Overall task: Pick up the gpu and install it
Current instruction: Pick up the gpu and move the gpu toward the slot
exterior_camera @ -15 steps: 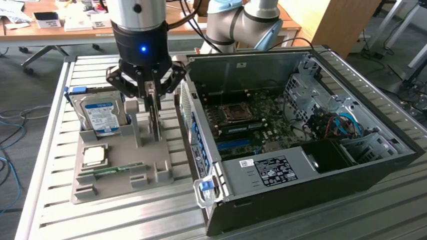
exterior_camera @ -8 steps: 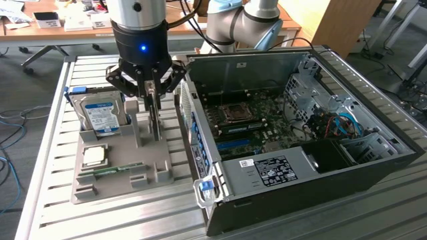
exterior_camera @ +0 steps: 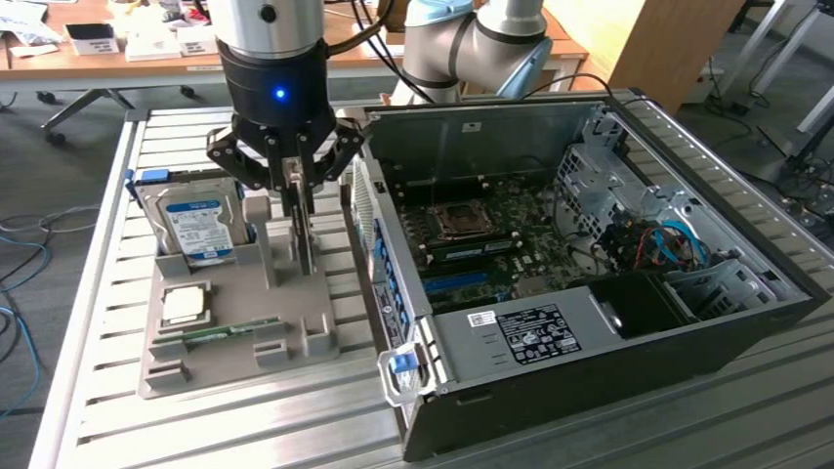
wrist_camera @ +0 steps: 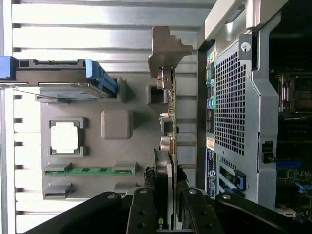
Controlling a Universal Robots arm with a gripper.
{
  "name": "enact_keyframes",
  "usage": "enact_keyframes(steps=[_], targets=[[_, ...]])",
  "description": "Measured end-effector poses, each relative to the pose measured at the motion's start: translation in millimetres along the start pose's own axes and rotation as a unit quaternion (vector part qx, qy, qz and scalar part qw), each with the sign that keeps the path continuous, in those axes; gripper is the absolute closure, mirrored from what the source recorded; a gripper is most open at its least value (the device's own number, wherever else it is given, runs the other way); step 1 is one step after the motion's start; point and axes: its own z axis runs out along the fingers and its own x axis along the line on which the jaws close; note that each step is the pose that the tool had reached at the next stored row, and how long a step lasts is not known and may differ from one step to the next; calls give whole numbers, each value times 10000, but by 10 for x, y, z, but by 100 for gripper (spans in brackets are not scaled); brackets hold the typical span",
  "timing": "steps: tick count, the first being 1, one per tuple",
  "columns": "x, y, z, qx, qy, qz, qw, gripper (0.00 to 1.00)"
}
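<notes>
The gpu (exterior_camera: 304, 233) is a thin green card seen edge-on, standing upright over the grey holder tray (exterior_camera: 215, 366). My gripper (exterior_camera: 300, 191) comes straight down on it, shut on the card's upper edge with a finger on each side. In the wrist view the gpu (wrist_camera: 168, 126) runs away from the gripper (wrist_camera: 168, 207), its silver end bracket (wrist_camera: 168, 48) at the far end above a tray slot. I cannot tell whether the card's lower edge still sits in the slot. The open computer case (exterior_camera: 729, 322) lies just to the exterior view's right, its motherboard (exterior_camera: 482, 244) exposed.
On the tray stand a silver hard drive (exterior_camera: 198, 227) with a blue-white label, a CPU (exterior_camera: 186, 305) and a narrow green memory stick (exterior_camera: 229, 330). The perforated case wall (wrist_camera: 234, 107) is close beside the card. All of this rests on a slatted aluminium table (exterior_camera: 195, 435).
</notes>
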Motion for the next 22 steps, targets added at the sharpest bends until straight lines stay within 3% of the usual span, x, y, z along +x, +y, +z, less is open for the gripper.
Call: enact_keyframes(steps=[10,22], targets=[[-2,5,-81,0,0,1,10000,73],[-8,19,-360,-1,-1,0,10000,73]])
